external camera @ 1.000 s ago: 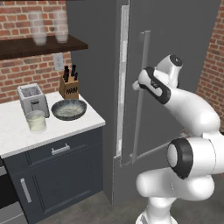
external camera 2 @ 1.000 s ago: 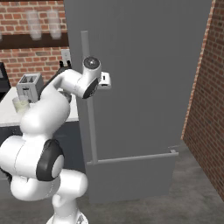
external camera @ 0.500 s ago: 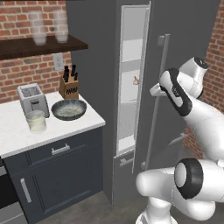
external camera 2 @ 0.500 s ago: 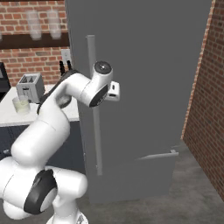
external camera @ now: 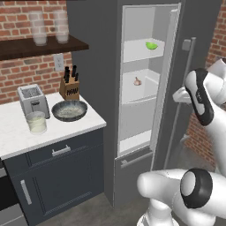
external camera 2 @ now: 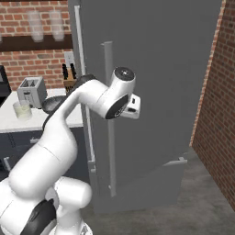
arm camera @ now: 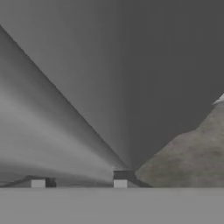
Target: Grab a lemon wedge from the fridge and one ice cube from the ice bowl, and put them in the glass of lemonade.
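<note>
Dark grey fridge (external camera: 95, 66) is seen in the left base view with its door (external camera: 194, 79) swung open, so three pale shelves are counted inside. One lime-green lemon wedge (external camera: 151, 45) is spotted on the top shelf, and one small beige bulb (external camera: 137, 81) on the shelf below. Over on the white counter (external camera: 13, 141), one ice bowl (external camera: 69, 110) with speckled whitish stuff is parked beside one silver toaster (external camera: 32, 99), and one glass of lemonade (external camera: 36, 122) is set just in front of the toaster. One knife block (external camera: 69, 87) is tucked behind the bowl, and two frosted glasses (external camera: 39, 28) are lined up on the wooden shelf (external camera: 26, 47). The gripper itself is hidden behind the arm and the door's bar handle (external camera: 180, 95) here.

From the right base view, the outside of the door is shown, with the hand pressed up at the one long bar handle. Toaster and glass can be made out far left.

In the hand view, two dark finger tips (arm camera: 120, 181) are seen apart, with grey door surface running between them; whether the gripper (arm camera: 78, 183) is clamped on the handle can't be told.
</note>
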